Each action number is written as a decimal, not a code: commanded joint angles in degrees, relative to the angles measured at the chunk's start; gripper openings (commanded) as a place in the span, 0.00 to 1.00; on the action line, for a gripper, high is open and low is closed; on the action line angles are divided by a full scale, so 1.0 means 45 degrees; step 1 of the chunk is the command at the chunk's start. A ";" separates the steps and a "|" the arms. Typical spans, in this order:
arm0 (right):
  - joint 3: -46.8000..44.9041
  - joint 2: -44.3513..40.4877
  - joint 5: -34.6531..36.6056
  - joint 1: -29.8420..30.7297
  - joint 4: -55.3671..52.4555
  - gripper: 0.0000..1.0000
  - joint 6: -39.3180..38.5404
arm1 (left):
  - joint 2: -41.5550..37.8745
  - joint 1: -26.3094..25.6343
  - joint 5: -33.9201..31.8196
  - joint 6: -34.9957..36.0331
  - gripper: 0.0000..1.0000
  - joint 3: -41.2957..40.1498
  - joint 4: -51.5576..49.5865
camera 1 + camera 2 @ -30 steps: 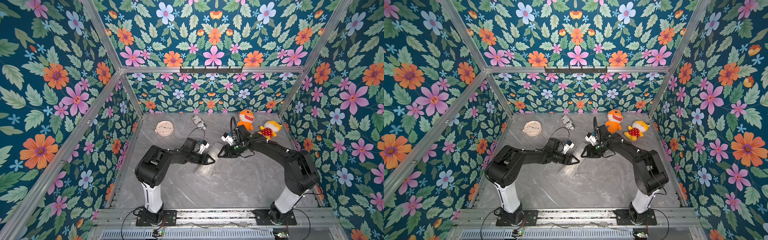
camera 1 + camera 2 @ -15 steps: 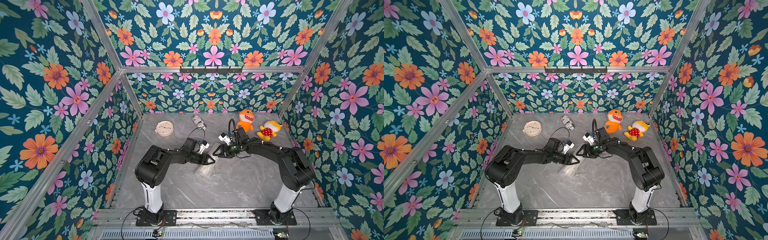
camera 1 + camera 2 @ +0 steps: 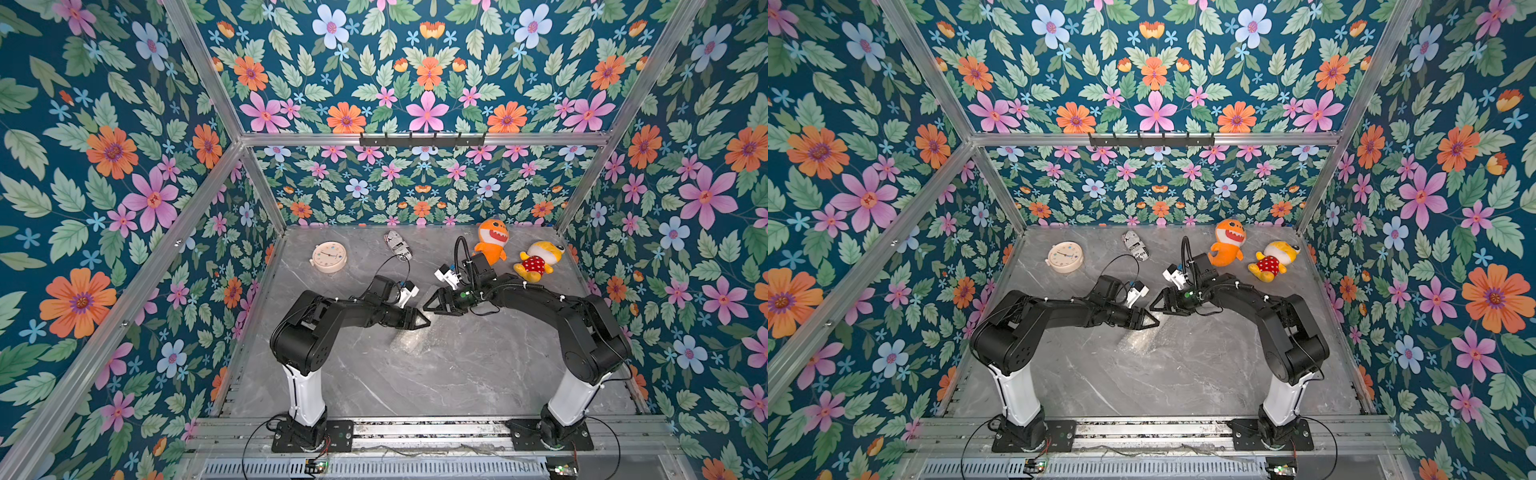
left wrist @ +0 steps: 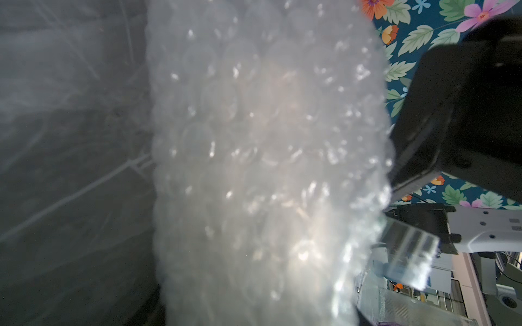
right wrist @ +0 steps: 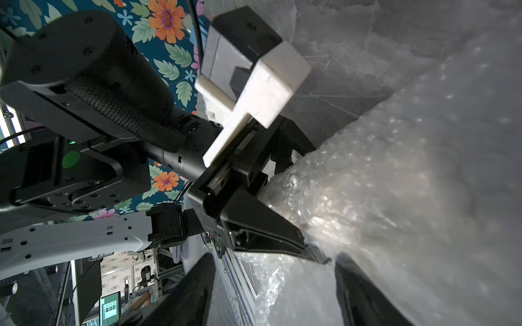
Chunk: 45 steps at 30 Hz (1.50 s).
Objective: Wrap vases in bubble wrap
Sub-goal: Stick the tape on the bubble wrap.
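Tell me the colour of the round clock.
Pale peach clock with a cream face, clearest in a top view.

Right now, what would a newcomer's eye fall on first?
Two black arms meeting mid-table against floral walls: the left gripper grips the bubble wrap, the right gripper open beside it. Then the orange plush and yellow plush at the back, right of a clock.

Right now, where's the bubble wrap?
In both top views the bubble wrap lies centre of the grey table, its middle gripped by the left gripper.
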 commanded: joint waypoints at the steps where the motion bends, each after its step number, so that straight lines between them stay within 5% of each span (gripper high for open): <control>1: 0.0147 -0.0083 -0.0170 0.0149 0.0018 0.68 -0.0093 | 0.0115 -0.0031 -0.0535 0.0071 0.00 -0.0069 -0.1353; 45: 0.1491 0.1743 0.0109 0.0521 0.0144 0.68 0.0194 | -0.0002 -0.0038 -0.0478 -0.0001 0.00 -0.0344 -0.1164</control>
